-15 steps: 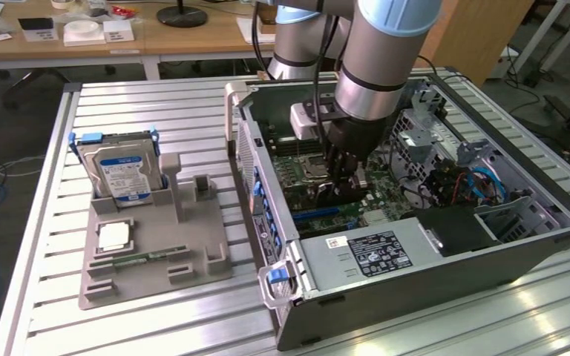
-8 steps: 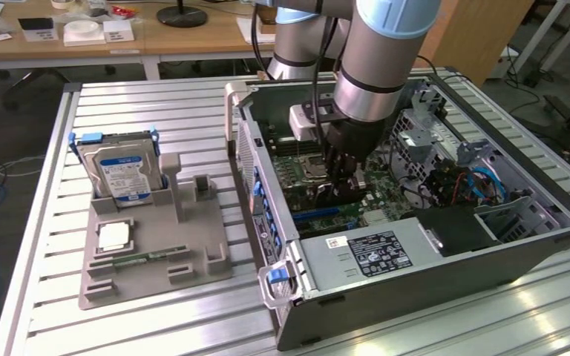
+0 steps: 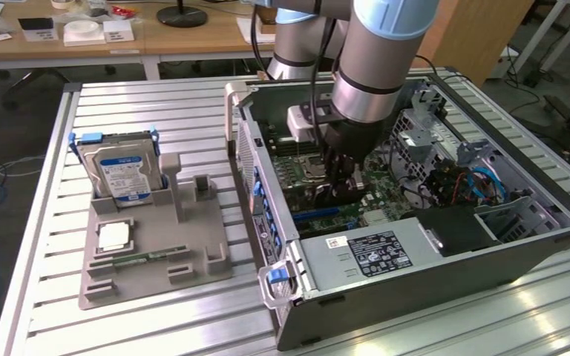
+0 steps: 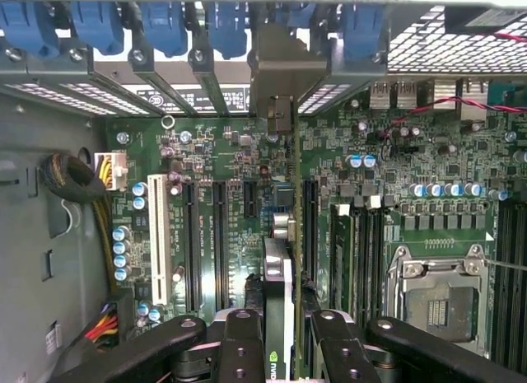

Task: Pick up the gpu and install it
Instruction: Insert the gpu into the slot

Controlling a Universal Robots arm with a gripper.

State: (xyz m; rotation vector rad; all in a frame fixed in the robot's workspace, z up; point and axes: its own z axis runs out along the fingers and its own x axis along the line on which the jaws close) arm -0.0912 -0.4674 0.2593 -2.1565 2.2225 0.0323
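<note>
Holding entry, install step in hand, recorded from my remote station.

- Arm: one. Claw (image 3: 343, 176): one, lowered inside the open computer case (image 3: 522, 222), its two fingers (image 4: 243, 350) closed narrowly on the card.
- Gpu (image 4: 278, 276): one, gripped on edge above the motherboard (image 4: 206, 152). Its silver end bracket (image 4: 276, 66) stood just beside the row of blue slot clips (image 4: 99, 25) at the rear wall. In the exterior view the card (image 3: 329, 194) hung near the case's centre. I could not tell whether its lower edge had met a slot.
- Judgement: pick-up done, seating not yet confirmed. I judged that the next move called for the card edge lined up true with a black expansion slot (image 4: 218, 235), the bracket squared to its rear opening, then a straight, even press.
- Hard drive (image 3: 116, 174): one, blue label, upright in the grey fixture tray (image 3: 156, 274), at nine o'clock from the case in the exterior view.
- Memory stick (image 3: 146, 258): one, flat on that tray, at eight o'clock.
- Power supply (image 3: 374, 252): one, at six o'clock within the case.
- Worktop (image 3: 38, 245): one, slatted metal.
</note>
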